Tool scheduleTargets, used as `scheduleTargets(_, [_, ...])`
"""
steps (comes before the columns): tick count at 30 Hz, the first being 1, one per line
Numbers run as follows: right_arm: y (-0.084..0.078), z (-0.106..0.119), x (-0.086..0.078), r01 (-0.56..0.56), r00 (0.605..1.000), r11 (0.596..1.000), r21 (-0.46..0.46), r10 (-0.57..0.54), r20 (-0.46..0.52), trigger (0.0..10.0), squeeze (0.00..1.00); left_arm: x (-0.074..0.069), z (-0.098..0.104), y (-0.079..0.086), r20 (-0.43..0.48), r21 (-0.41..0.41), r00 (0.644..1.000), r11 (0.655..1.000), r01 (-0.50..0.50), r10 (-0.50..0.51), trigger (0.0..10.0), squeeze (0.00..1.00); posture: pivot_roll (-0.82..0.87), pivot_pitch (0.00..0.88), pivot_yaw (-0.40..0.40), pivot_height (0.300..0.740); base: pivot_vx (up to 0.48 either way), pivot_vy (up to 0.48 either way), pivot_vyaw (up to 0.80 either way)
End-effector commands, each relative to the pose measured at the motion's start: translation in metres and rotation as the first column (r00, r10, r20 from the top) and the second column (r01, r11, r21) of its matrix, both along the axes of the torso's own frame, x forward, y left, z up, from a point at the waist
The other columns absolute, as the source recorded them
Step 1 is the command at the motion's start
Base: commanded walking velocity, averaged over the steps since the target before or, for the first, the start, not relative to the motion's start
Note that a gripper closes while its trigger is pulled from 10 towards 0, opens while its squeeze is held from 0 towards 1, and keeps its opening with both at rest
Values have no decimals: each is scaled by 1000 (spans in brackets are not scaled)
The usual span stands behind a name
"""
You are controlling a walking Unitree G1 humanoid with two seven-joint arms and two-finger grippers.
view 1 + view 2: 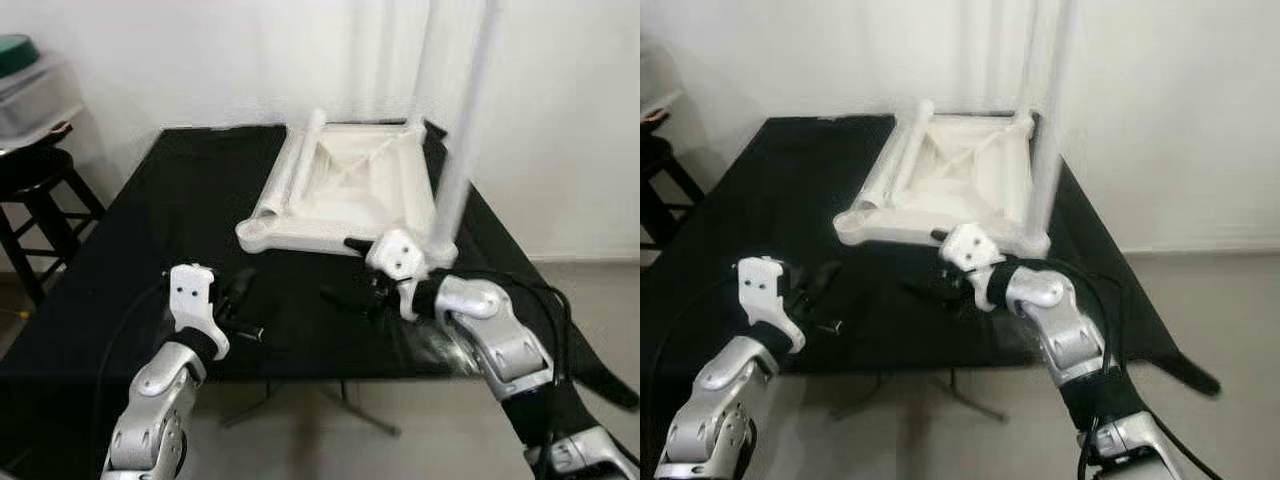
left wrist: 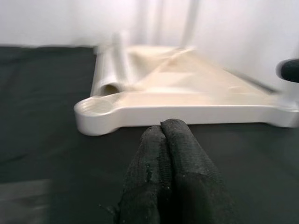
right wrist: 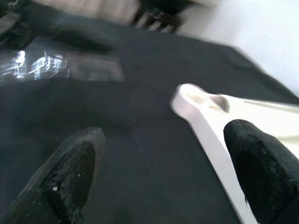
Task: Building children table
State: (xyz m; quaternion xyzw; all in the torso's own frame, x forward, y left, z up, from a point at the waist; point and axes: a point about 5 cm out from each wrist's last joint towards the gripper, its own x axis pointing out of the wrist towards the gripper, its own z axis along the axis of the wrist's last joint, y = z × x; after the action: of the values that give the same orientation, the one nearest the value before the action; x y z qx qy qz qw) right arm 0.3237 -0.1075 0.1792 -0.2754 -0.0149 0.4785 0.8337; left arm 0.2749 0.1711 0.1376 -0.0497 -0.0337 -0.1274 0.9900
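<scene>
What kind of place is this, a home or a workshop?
Probably a plain room at home: a folding table under a black cloth, a dark wooden stool by white walls, and an upturned white children's table being assembled.

table: black, plain cloth cover
tabletop panel: cream white, unpatterned
upright leg: white
left gripper: black jaws, white wrist block, silver arm
right gripper: black jaws, silver arm
stool: dark
wall: white
</scene>
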Motion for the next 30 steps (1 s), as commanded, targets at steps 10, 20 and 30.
scheduleTargets(10, [-3, 13, 15, 54, 997, 991, -124, -47, 60, 10000, 0, 1, 1, -3, 0, -5, 1000, 1000, 19, -19, 10000, 0, -23, 18, 4, 740, 381, 0, 0])
scheduleTargets(20, [13, 13, 11, -17, 999, 989, -144, 24, 47, 10000, 0, 4, -3, 2, -47, -11, 999, 1000, -23, 22, 10000, 0, -17, 22, 8, 740, 98, 192, 0])
scheduleTargets(30, [4, 15, 35, 92, 995, 961, -262, -78, 63, 10000, 0, 4, -2, 3, -39, -12, 999, 999, -36, 36, 10000, 0, -16, 32, 9, 740, 0, 192, 0])
